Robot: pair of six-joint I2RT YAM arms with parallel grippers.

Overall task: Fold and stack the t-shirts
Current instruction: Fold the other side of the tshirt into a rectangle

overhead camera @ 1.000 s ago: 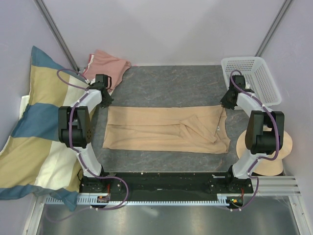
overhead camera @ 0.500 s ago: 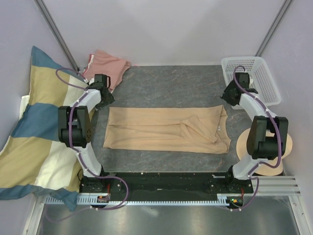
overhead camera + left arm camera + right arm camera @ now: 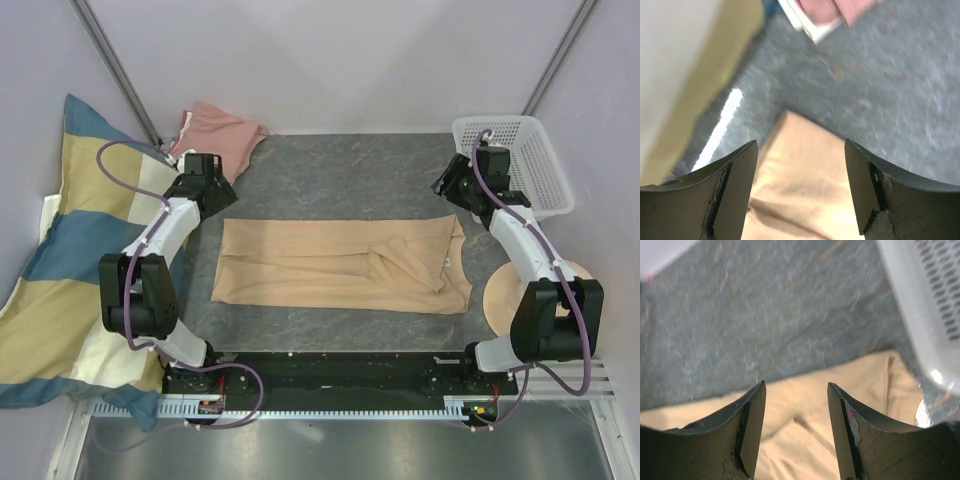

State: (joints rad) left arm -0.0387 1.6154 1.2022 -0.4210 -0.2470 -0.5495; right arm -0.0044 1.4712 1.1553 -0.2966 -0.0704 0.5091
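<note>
Long-folded tan t-shirt (image 3: 340,265) lies flat on the tabletop (image 3: 340,170); left gripper (image 3: 800,145) and right gripper (image 3: 796,386) hang over its far corners, jaws apart, empty (likely set for the next fold).

No word, number or brand is showing clearly enough to read in any view. The tan t-shirt (image 3: 340,265) is carrying a small white neck label (image 3: 447,261) at its collar end, but from above the label is appearing only as a tiny pale patch and no letters are coming out on it. In the two wrist views no print or sign is showing near this t-shirt.
</note>
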